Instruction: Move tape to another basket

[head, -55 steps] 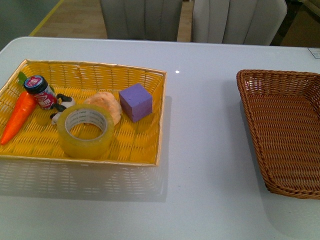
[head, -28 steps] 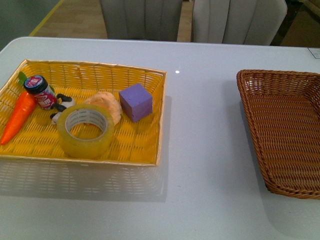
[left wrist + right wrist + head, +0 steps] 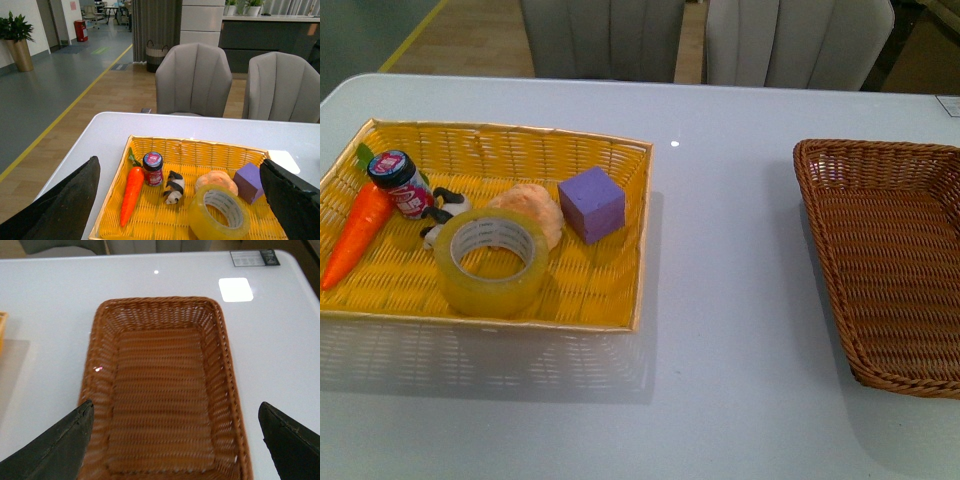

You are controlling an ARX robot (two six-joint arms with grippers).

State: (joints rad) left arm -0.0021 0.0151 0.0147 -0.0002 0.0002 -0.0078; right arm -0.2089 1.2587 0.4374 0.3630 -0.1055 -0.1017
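The tape (image 3: 486,288), a wide yellowish roll with a white core, lies flat in the yellow basket (image 3: 640,240) on the left of the table. In the left wrist view the tape (image 3: 202,226) shows below and ahead of my left gripper (image 3: 178,167), which is held open short of the yellow basket (image 3: 195,142) and touches nothing. The brown woven basket (image 3: 820,215) stands empty at the right. My right gripper (image 3: 175,407) is open above the brown basket (image 3: 165,390) with nothing between its fingers. Neither arm shows in the front view.
Beside the tape lie an orange carrot (image 3: 358,232), a small dark-capped bottle (image 3: 400,183), a panda figure (image 3: 445,207), a pale round bun (image 3: 530,210) and a purple cube (image 3: 591,204). Bare white table separates the baskets. Grey chairs (image 3: 610,40) stand behind the table.
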